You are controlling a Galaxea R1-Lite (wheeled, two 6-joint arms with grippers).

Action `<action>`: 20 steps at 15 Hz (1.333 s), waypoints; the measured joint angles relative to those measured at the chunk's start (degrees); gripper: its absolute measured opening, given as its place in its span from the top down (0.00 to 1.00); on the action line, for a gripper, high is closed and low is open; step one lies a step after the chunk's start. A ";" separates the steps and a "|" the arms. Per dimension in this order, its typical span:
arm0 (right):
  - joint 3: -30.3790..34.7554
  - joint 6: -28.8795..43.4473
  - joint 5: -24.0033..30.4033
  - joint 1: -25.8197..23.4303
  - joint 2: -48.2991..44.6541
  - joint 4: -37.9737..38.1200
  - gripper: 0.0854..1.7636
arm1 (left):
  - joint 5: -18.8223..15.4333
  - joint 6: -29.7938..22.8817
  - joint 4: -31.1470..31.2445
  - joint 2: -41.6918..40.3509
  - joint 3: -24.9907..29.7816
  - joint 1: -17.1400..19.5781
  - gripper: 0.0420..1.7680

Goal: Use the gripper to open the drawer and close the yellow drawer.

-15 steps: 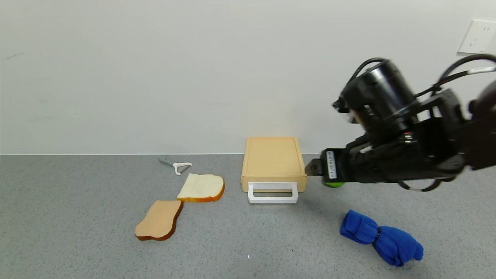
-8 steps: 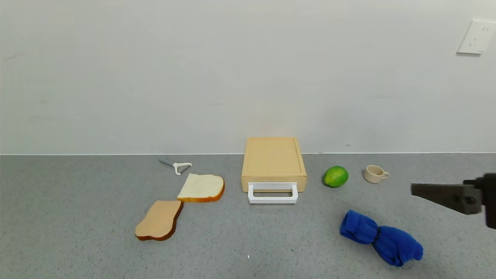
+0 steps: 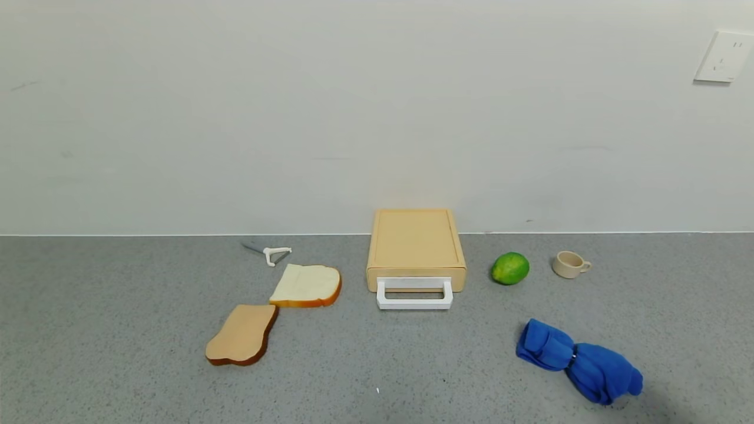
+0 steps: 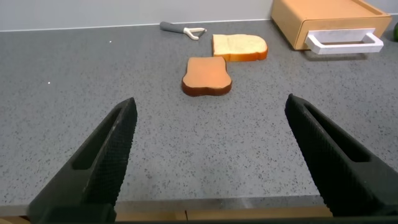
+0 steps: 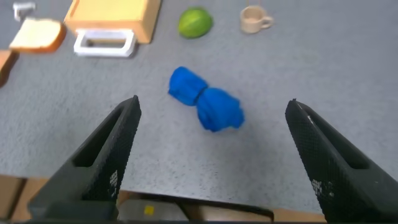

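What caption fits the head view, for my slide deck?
Closed yellow drawer by the wall; both arms out of view.

A speckled grey stone-look table [image 3: 118,353] meets a plain off-white wall [image 3: 294,118] carrying a white electrical socket plate [image 3: 724,56]. On the robot's left lie a grey-handled peeler [image 3: 270,252], a pale crusted bread slice [image 3: 307,285] and, nearer, a browner toast slice [image 3: 242,335] touching its corner. On the right sit a round green lime [image 3: 510,268], a small beige cup [image 3: 569,264] just beside it, and a bundled blue fleece cloth [image 3: 579,361] nearer.
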 joint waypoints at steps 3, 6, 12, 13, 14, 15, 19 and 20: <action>2.47 -1.77 0.02 -6.12 -8.74 -0.15 0.03 | 0.00 0.00 0.00 0.00 0.00 0.00 0.03; 4.52 -3.66 0.11 -14.17 -16.87 0.35 0.03 | 0.00 0.00 0.00 0.00 0.00 0.00 0.03; 6.10 -5.68 4.38 -27.11 -27.54 5.16 0.03 | 0.00 0.00 0.00 0.00 0.00 0.00 0.03; 6.67 -6.14 5.86 -27.71 -29.33 5.97 0.03 | 0.00 0.00 -0.02 0.00 0.00 0.00 0.03; 7.53 -6.50 7.39 -27.95 -31.32 6.58 0.03 | 0.01 0.00 0.00 0.00 0.00 0.00 0.03; 8.87 -7.00 8.81 -27.99 -33.68 6.84 0.03 | 0.00 0.00 0.00 0.00 0.00 0.00 0.03; 17.46 -12.48 10.51 -27.79 -41.96 4.27 0.03 | 0.00 0.00 0.00 0.00 0.00 0.00 0.03; 20.20 -12.74 10.50 -27.73 -42.95 1.02 0.03 | 0.00 0.00 0.00 0.00 0.00 0.00 0.03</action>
